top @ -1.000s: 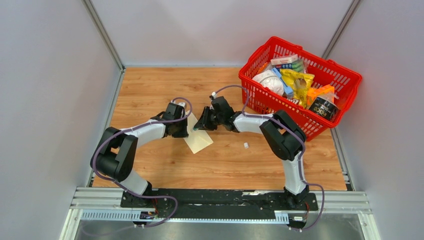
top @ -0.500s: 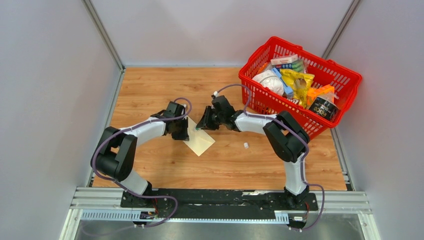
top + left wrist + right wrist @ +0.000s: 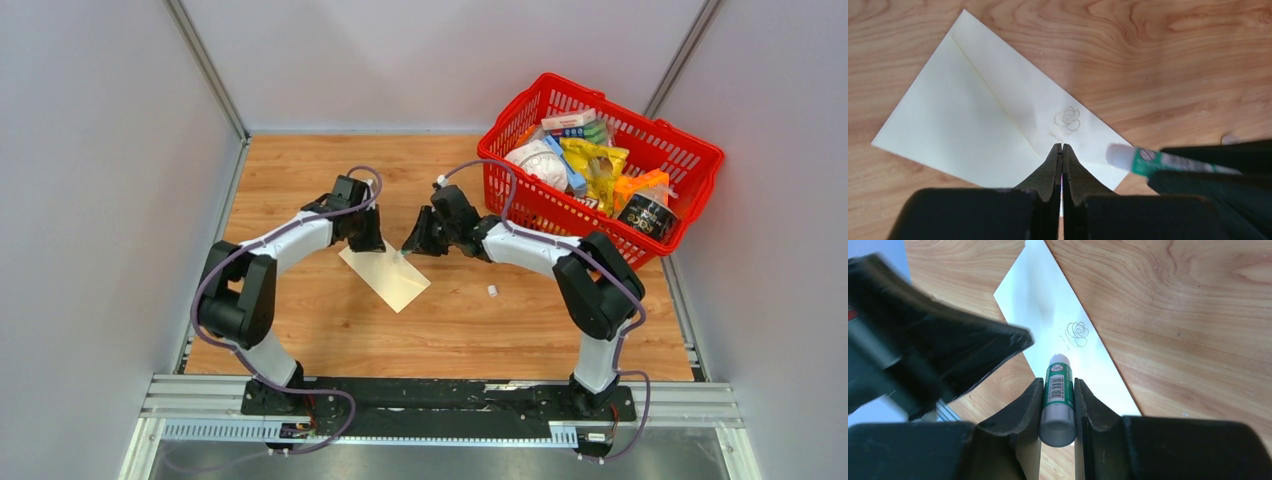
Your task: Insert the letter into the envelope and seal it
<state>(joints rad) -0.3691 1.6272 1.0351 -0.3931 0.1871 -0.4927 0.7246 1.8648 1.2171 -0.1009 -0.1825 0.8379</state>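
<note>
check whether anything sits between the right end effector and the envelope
Nothing visible does. The right end effector grips a glue stick whose tip points at the envelope, with only bare paper ahead of it. The left end effector, shut, sits off to one side over the envelope, not in that path.

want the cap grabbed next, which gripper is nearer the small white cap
Right. The right gripper, holding the glue stick, is just left of the small white cap; the left gripper is farther left, by the envelope's left corner.
</note>
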